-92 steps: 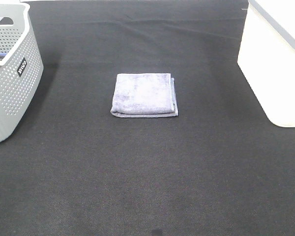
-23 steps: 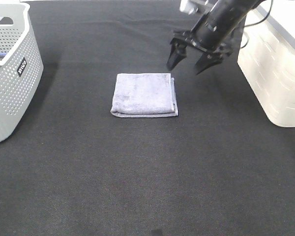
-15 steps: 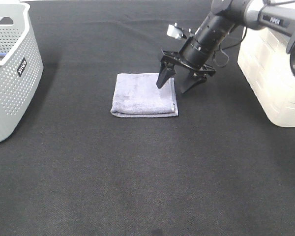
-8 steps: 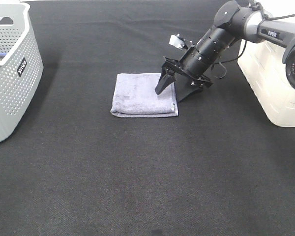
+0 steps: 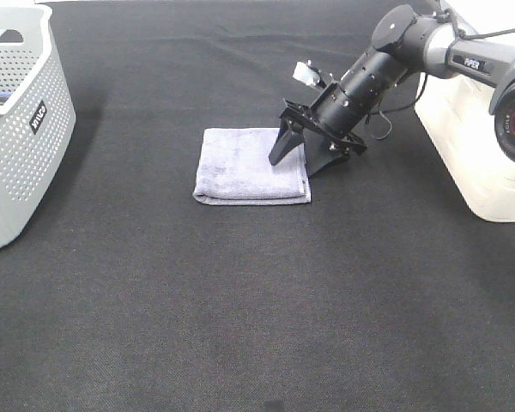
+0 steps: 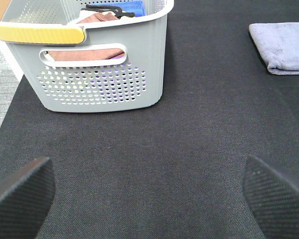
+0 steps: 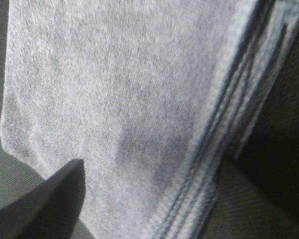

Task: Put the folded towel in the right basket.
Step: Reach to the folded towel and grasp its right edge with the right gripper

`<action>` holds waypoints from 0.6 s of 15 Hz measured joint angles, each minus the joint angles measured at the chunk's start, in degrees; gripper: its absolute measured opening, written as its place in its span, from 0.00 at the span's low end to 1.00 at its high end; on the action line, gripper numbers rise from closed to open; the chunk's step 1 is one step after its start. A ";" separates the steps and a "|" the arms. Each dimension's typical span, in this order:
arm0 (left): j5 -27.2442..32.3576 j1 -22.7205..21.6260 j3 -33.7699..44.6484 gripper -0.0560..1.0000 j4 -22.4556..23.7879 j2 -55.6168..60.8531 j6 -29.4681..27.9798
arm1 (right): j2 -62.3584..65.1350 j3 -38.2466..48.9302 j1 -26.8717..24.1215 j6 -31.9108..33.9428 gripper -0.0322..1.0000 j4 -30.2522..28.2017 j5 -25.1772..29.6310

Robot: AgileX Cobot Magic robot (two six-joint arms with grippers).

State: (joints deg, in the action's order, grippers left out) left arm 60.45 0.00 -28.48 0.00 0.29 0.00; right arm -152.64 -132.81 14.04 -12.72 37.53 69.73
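Left basket point(image 5: 21, 137): grey plastic, rounded corners, walls punched with rows of small holes, dark label on the side. The left wrist view shows its contents: a brownish-pink cloth point(image 6: 84, 54) seen through the handle slot, a blue cloth point(image 6: 127, 6) and something thin and black point(image 6: 107, 8) on top.

Right basket point(image 5: 485, 137): white, smooth wall, grey rim (inside not visible).

Folded towel point(image 5: 249, 165): lavender-grey, fuzzy pile, squarish, stitched layered edges on its right side. It lies flat on the black woven mat point(image 5: 240, 300) between the two baskets, well apart from both.

My right arm reaches in from beside the right basket and slopes down to the towel. My right gripper point(image 5: 293, 167) is spread and straddles the towel's right edge: one finger on the top of the towel, the other on the mat just beside it. It has nothing clamped.

My left gripper point(image 6: 149, 199) is held back high above the mat, fingers point(image 6: 20, 194) wide apart, empty.
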 joint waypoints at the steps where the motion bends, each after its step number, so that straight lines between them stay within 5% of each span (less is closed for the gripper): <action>1: 0.00 0.00 0.00 0.98 0.00 0.00 0.00 | 0.00 -1.32 0.00 0.00 0.74 -1.55 0.00; 4: 0.00 0.00 0.00 0.98 0.00 0.00 0.00 | 0.00 -3.95 0.00 1.09 0.75 -5.33 -0.06; 9: 0.00 0.00 0.00 0.98 0.00 0.00 0.00 | -1.95 -4.30 0.06 1.66 0.75 -3.04 0.00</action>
State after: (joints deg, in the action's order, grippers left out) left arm 60.45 0.00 -28.48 0.00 0.29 0.00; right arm -154.58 -137.11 14.09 -11.06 34.49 69.73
